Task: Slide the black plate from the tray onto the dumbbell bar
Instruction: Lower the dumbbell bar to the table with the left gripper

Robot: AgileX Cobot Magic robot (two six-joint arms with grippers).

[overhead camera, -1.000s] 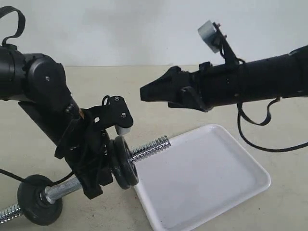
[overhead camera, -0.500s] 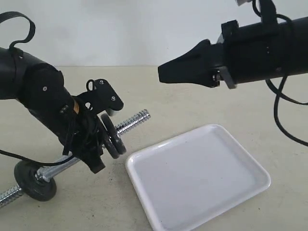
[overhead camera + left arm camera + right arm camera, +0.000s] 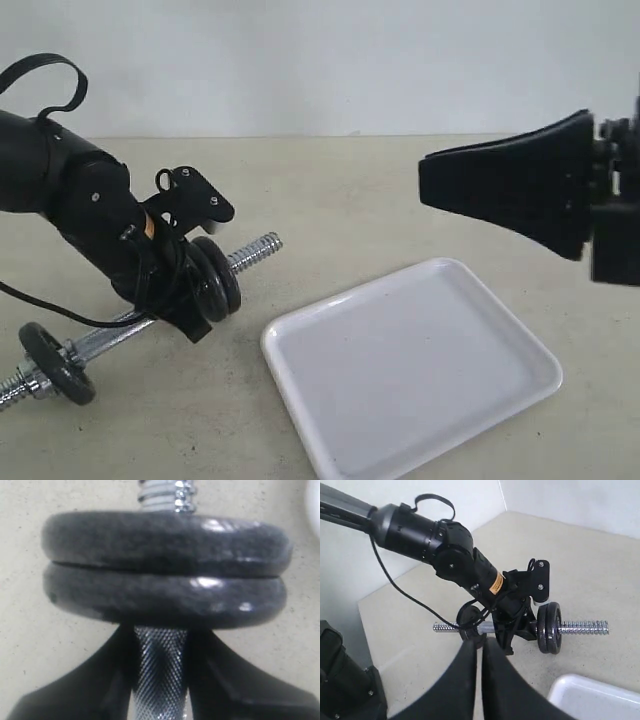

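my right pincer (image 3: 480,644), shut and empty, has drawn back from the glossy white rectangular tray (image 3: 300,345); the matte-black round plate (image 3: 224,277) sits off the tray on the slim silvery dumbbell bar (image 3: 255,250) that my left pincer (image 3: 160,645) clamps. looks done.

The left arm (image 3: 70,200) is matte black all over, made of thick rounded housings with small silvery screws set into the joint covers. A flat black strap (image 3: 45,72) loops off its upper end, and a thin black cable (image 3: 88,324) trails under it. A small yellow-orange label (image 3: 496,582) marks the forearm. By the wrist sits an angular black bracket (image 3: 192,195) with two pale screw heads. The left end effector (image 3: 160,632) has smooth black fingers that broaden toward their base. The right end effector (image 3: 500,190) is also black, a wedge narrowing to a blunt tip, with long, gently curved fingers (image 3: 462,680).
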